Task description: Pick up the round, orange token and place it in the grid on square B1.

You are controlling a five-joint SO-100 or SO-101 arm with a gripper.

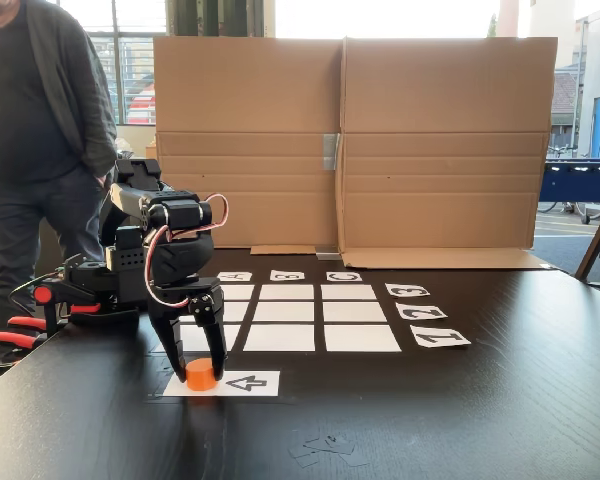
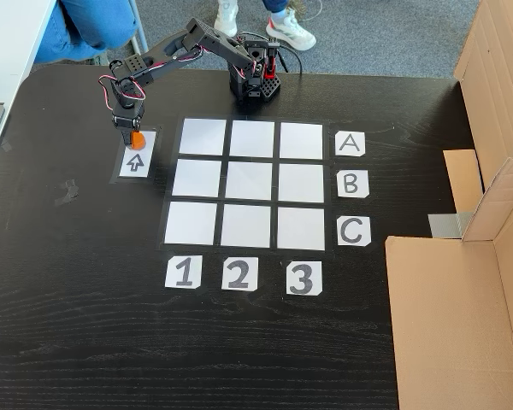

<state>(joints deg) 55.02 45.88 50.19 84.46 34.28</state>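
Surface [image 2: 85, 325] is dark wood grain with cardboard walls at one side. Grid [image 2: 250, 183] is nine white squares, letter and number labels along two edges. I read square B1 [image 2: 196, 178] as the middle row's cell in the column above the "1", the column nearest the arrow card [image 2: 135, 155]. Arm reaches out from its base to that card. Hand [image 1: 201, 372] points straight down with both fingers straddling the token [image 1: 201, 374], which sits on the card's end. Fingers look close around it, but I can't tell whether they're clamped or the token is lifted. From the hand, B1 lies sideways across the card edge, one row along, near.
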